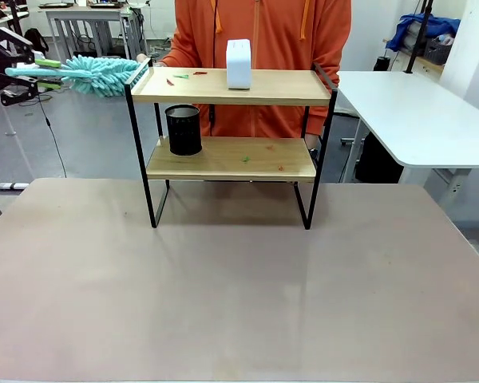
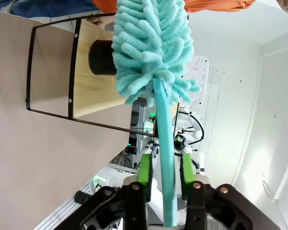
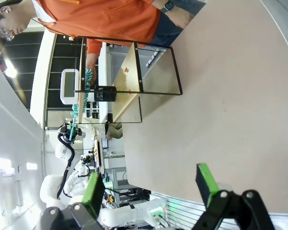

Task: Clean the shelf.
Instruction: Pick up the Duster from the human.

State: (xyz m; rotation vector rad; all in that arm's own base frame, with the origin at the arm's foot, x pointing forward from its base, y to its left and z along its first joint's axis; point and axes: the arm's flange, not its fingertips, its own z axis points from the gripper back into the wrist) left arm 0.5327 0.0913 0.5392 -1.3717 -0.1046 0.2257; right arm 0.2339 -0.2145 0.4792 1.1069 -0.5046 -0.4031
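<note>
- The shelf (image 1: 287, 86) stands on the far half of the brown table (image 1: 223, 303), near the middle, and a person in an orange hoodie (image 1: 263, 32) stands right behind it.
- The left gripper (image 2: 164, 167) is closing on the thin handle of a turquoise fluffy duster (image 1: 104, 76), with a green pad on each side of the handle.
- The duster is held level at the height of the top board, its head at the shelf's left side rail; whether it touches the rail cannot be told.
- A white box (image 1: 239, 64) stands upright on the top board, with small red and green scraps (image 1: 181, 76) lying to its left.
- A black mesh cup (image 1: 184, 130) stands at the left end of the lower board, which also bears a few scraps.
- The right gripper (image 3: 151, 184) hangs above the table with its fingers wide apart and nothing between them.
</note>
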